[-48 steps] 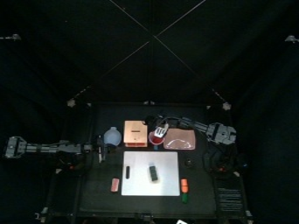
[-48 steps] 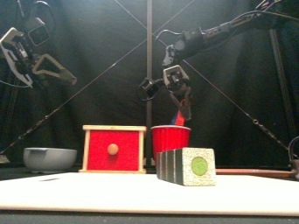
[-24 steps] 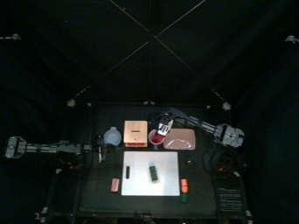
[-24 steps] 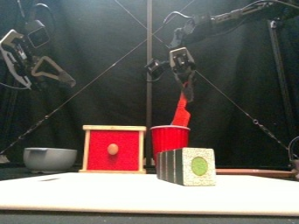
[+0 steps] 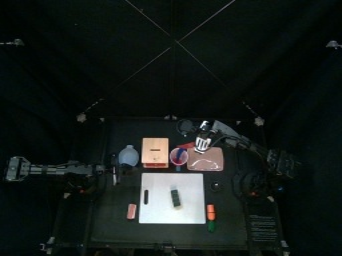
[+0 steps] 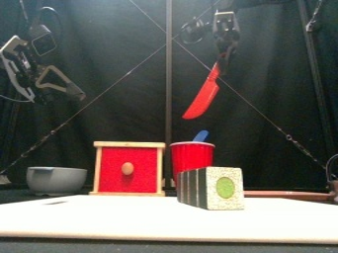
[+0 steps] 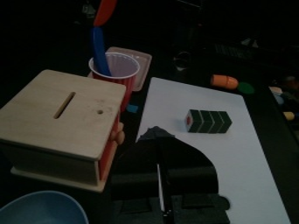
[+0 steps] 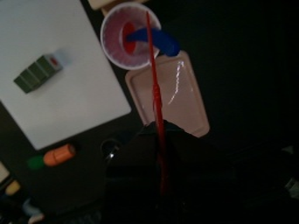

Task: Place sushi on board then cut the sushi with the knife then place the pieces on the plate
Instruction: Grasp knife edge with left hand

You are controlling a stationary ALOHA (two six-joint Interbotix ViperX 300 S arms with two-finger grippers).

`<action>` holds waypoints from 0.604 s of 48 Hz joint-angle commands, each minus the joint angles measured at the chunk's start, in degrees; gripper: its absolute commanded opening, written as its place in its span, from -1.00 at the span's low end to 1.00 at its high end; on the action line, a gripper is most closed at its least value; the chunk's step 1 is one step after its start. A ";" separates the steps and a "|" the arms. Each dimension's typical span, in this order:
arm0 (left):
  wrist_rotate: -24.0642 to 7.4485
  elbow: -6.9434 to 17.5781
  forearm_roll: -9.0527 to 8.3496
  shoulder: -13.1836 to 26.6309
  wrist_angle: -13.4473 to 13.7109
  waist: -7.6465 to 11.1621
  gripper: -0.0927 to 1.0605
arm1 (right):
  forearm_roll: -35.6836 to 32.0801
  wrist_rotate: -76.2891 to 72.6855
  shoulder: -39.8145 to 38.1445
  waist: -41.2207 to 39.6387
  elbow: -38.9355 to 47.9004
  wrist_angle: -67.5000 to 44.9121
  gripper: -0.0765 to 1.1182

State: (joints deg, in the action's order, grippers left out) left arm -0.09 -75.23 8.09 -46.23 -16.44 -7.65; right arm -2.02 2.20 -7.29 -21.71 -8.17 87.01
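Observation:
The dark green sushi roll (image 5: 177, 198) (image 6: 214, 188) lies whole on the white cutting board (image 5: 158, 190). My right gripper (image 6: 220, 51) (image 5: 203, 137) is shut on the handle of the red knife (image 6: 205, 91) (image 8: 158, 131), which hangs blade down, high above the red cup (image 6: 195, 158) (image 5: 181, 155). The blue knife (image 6: 200, 136) (image 7: 100, 44) stands in that cup. The pink tray (image 5: 209, 161) (image 8: 176, 92) lies right of the cup. My left gripper (image 6: 46, 77) hangs shut, high at the left, with nothing in it.
The wooden box (image 5: 154, 152) with its red drawer front (image 6: 128, 168) stands left of the cup, and the blue-grey bowl (image 5: 127, 157) (image 6: 55, 178) lies beyond it. Small toy foods lie left (image 5: 131, 210) and right (image 5: 210, 213) of the board.
My right gripper has risen with the red knife, drawing it up out of the red cup. The blue knife stays in the cup. The left arm has not moved.

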 commanded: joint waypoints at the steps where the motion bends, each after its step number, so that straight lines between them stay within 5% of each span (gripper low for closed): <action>1: -0.18 0.88 0.00 0.09 -0.26 -0.26 -0.85 | -4.66 -2.29 -6.42 5.27 3.69 -6.42 -0.20; 16: -0.09 1.76 -0.26 0.18 -0.26 0.18 -0.85 | -11.69 -14.41 -18.02 16.44 21.27 -24.61 -0.20; 29: 0.00 5.19 -3.96 0.18 -0.53 1.67 -0.83 | -13.89 -22.06 -28.39 21.18 39.46 -45.88 -0.20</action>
State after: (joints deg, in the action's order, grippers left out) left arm -0.09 -72.69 4.92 -46.23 -16.44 -7.03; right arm -15.56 -18.81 -32.52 -1.41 27.25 47.81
